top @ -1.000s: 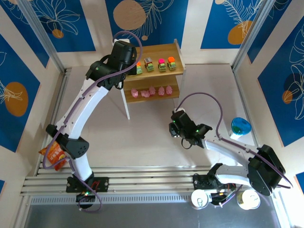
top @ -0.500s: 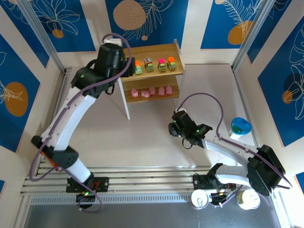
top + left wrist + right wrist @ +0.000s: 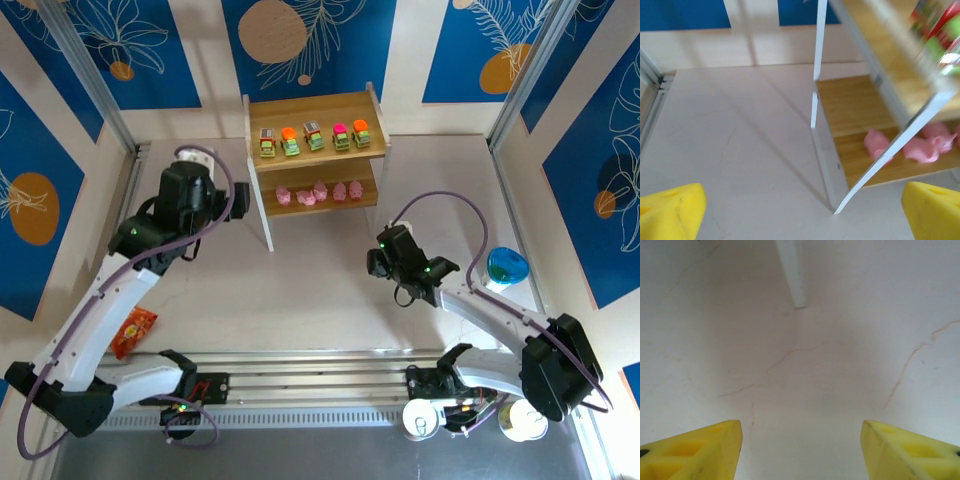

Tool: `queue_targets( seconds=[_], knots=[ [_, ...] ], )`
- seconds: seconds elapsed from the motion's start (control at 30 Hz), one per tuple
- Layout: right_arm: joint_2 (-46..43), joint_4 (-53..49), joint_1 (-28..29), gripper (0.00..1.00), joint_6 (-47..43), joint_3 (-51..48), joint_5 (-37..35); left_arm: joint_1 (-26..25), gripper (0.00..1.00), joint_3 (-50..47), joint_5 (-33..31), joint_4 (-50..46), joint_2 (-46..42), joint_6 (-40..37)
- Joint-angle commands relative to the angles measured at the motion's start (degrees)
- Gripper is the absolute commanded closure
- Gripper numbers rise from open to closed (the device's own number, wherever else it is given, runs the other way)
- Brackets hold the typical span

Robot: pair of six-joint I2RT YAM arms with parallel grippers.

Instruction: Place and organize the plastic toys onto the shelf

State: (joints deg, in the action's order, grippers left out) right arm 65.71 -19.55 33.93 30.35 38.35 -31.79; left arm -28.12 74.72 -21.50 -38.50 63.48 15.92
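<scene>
Shelf point(image 3: 300, 108) loaded, jaws spread.
I see trucks point(image 3: 312, 138) on its top tier, pigs point(image 3: 320, 192) on the lower; left gripper point(image 3: 800, 215) beside its left, right gripper point(image 3: 800, 450) before it, both gaping empty.

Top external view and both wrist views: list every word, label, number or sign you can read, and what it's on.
No text can be read anywhere.
orange snack bag: some print, too small to read.
toy trucks on the shelf: too small to show any markings.
</scene>
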Motion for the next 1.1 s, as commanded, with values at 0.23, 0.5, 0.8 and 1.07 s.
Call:
queue_targets(
  seconds=[0.23,0.5,0.8,1.07],
  knots=[
    [-0.8,-8.5,-9.3,0.27,-1.7,7.1,-4.7,6.6,0.00,-27.5,6.7,20.8,-8.3,-1.6],
    [1.0,-3.9,-19.9,0.25,-5.2,7.4,2.8,8.4,0.00,-42.8,1.5,37.1,-8.5,-8.4],
    [-1.9,15.6,-20.8,0.24,-15.3,-3.1,6.7,12.8,0.00,-50.0,1.9,50.3,-5.9,-13.7],
    [-1.4,33.5,-23.0,0.23,-22.6,-10.9,10.2,21.0,0.00,-56.1,12.2,73.8,5.0,-15.9]
  ],
)
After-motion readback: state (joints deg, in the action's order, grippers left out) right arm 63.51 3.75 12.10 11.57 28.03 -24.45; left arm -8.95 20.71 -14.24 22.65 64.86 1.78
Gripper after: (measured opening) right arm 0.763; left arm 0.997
